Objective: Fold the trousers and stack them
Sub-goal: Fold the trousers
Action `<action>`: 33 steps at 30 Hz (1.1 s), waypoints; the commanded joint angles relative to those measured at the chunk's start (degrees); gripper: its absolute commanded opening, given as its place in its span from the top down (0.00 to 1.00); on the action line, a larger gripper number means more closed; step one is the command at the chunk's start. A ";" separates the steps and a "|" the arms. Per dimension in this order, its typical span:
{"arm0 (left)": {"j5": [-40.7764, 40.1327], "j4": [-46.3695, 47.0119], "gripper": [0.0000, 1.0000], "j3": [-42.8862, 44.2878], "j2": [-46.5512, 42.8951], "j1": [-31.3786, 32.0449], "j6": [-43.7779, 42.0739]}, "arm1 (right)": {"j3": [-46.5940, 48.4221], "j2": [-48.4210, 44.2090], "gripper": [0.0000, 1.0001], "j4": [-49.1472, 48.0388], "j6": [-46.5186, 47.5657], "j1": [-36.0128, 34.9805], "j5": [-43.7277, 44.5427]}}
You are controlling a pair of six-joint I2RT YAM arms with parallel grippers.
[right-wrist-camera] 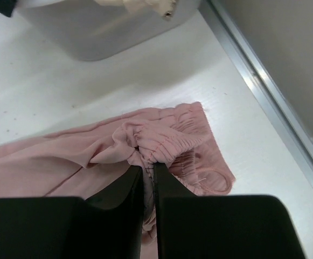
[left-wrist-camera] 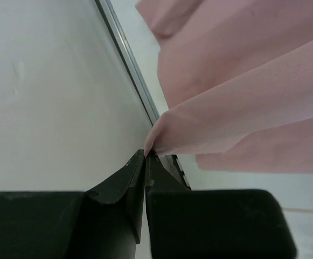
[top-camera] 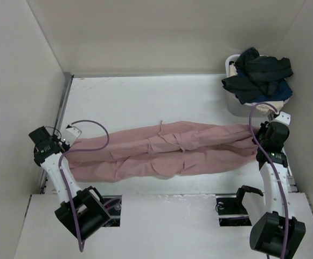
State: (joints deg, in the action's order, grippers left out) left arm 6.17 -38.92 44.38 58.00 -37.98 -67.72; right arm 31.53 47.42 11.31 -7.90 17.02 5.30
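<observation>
The dusty-pink trousers point(top-camera: 167, 154) lie stretched out across the table, legs to the left and gathered waist to the right. My left gripper point(top-camera: 65, 148) is at the left end, and in the left wrist view it point(left-wrist-camera: 147, 154) is shut on a corner of a trouser leg point(left-wrist-camera: 242, 102), lifted off the table. My right gripper point(top-camera: 258, 139) is at the waist end. In the right wrist view it point(right-wrist-camera: 148, 167) is shut on a bunched fold of the elastic waistband point(right-wrist-camera: 169, 137).
A grey bin point(top-camera: 235, 103) stands at the back right, heaped with black and navy garments point(top-camera: 258, 75); its wall point(right-wrist-camera: 108, 32) is just beyond the waistband, with cream cloth point(right-wrist-camera: 145, 5) hanging over the rim. Metal rails point(left-wrist-camera: 129, 65) point(right-wrist-camera: 264, 91) and enclosure walls border both sides.
</observation>
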 commanded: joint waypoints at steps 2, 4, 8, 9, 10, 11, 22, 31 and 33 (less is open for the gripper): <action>-0.02 0.86 0.98 -3.68 -5.08 -1.71 -9.35 | 1.08 -2.59 0.87 4.41 0.70 3.07 3.21; 0.59 -0.45 0.98 -3.78 -5.35 -1.53 -8.57 | 1.17 -2.86 0.83 5.47 0.08 2.54 4.19; 1.65 -5.02 0.95 -3.95 -5.44 -1.18 -8.73 | 0.99 -6.71 0.67 9.60 -0.36 2.37 3.93; 1.65 -6.07 0.94 -3.86 -5.44 -1.18 -9.44 | 1.60 -8.03 0.65 11.09 0.07 2.71 4.62; 1.30 -6.61 0.94 -3.86 -5.53 -1.18 -10.05 | 2.04 -9.35 0.60 12.58 0.25 3.07 6.20; 0.95 -6.79 0.93 -3.95 -5.70 -1.18 -10.67 | 2.57 -10.49 0.53 13.55 0.34 3.16 8.91; 0.24 -9.34 0.91 -5.00 -6.49 -1.00 -13.05 | 13.11 -18.17 0.63 9.98 -5.03 -2.95 10.06; 1.38 -7.14 0.88 -3.69 -6.23 -2.15 -14.10 | 24.44 21.00 0.85 16.02 -0.18 -33.48 0.34; 1.12 -6.79 0.88 -4.04 -6.32 -2.15 -14.63 | 28.31 29.01 0.89 18.21 -0.36 -36.56 -4.83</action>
State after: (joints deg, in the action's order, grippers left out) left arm 5.41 -46.63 39.35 52.25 -39.72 -80.23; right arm 55.59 69.71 25.04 -9.30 -16.34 7.38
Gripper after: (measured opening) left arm 0.123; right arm 0.121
